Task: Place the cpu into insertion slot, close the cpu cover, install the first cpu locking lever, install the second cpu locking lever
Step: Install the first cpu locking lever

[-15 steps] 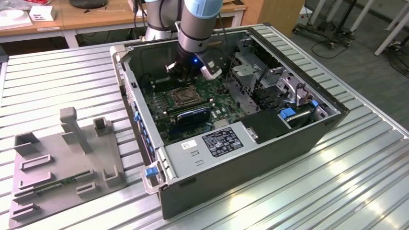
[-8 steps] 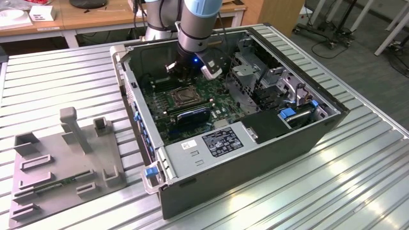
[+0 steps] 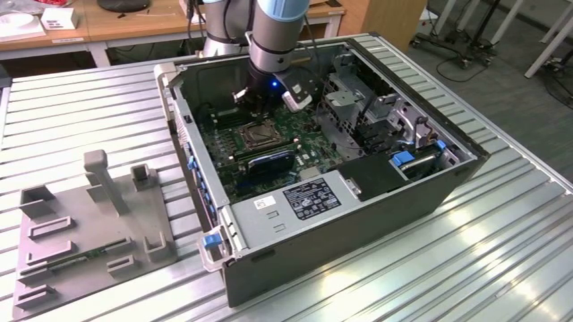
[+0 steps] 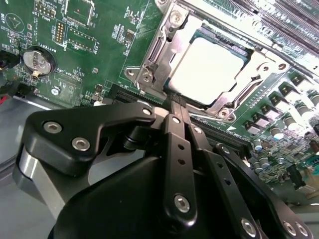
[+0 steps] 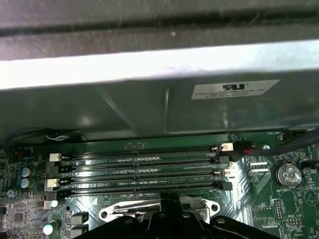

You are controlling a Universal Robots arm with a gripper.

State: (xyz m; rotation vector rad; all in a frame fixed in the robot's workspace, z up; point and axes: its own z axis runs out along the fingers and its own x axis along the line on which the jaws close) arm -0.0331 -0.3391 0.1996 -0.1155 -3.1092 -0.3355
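Note:
The cpu [image 4: 212,67], with its pale silvery top, lies flat in the insertion slot [image 3: 259,135] on the green board inside the open computer case. The cpu cover [image 4: 154,50], a silvery metal frame, lies down around the chip's edges. Whether the locking levers are latched cannot be told. My gripper [image 4: 177,105] is shut with nothing between its black fingers. Its tips hover just off one edge of the socket. In the exterior view the gripper [image 3: 253,104] hangs low in the case, just behind the socket. In the first wrist view the fingertips [image 5: 169,199] sit above the socket's metal rim [image 5: 199,208].
Long black memory slots [image 5: 139,172] run beside the socket, with the case wall [image 5: 149,64] close behind them. A coin battery [image 4: 39,59] sits on the board. A drive cage [image 3: 358,107] fills the case's right. A grey fixture plate [image 3: 90,228] lies on the slatted metal table.

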